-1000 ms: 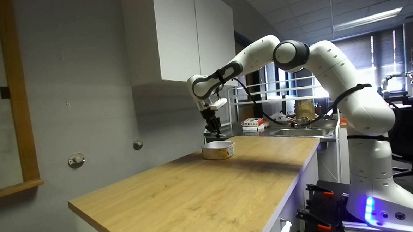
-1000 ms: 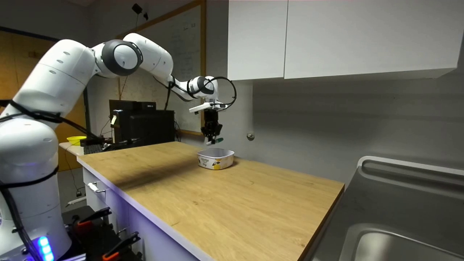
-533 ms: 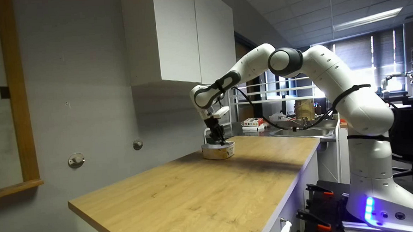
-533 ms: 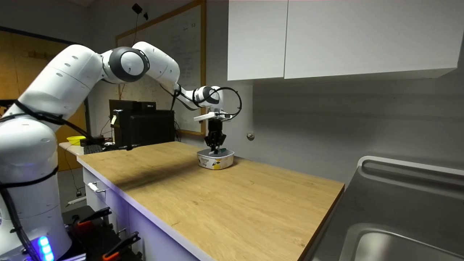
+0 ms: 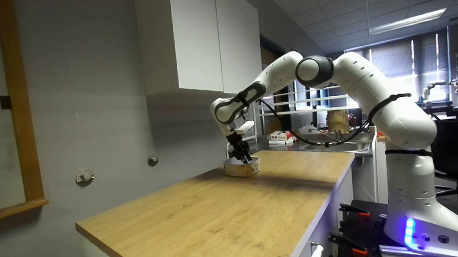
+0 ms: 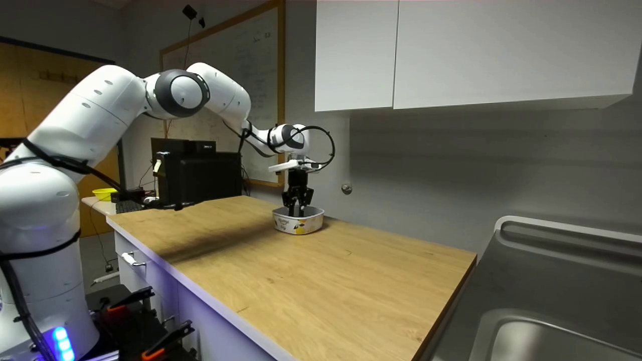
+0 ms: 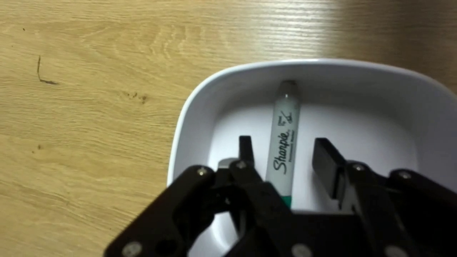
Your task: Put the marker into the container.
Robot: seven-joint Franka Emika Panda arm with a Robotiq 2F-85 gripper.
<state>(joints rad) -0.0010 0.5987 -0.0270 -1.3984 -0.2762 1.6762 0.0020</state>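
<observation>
The container [image 5: 237, 170], a low pale dish with a lemon print outside and a white inside, stands on the counter; it also shows in an exterior view [image 6: 301, 226] and the wrist view [image 7: 198, 121]. The marker [image 7: 284, 139], with a grey-white Sharpie barrel and a green part, lies inside the container in the wrist view; its green end is partly covered by the gripper. It is hidden in both exterior views. My gripper [image 7: 284, 151] is open, its fingers apart on either side of the marker with gaps, reaching down into the container [image 6: 296, 212].
The wooden counter [image 5: 218, 219] extends in front of the container. The wall is close behind it. A wall cabinet [image 5: 197, 40] hangs above. A metal sink [image 6: 541, 336] and a box [image 5: 281, 135] lie beyond the counter's end.
My gripper has come down from above the container into it. The marker, held between the fingers earlier, is let go inside the container. The fingers have opened.
</observation>
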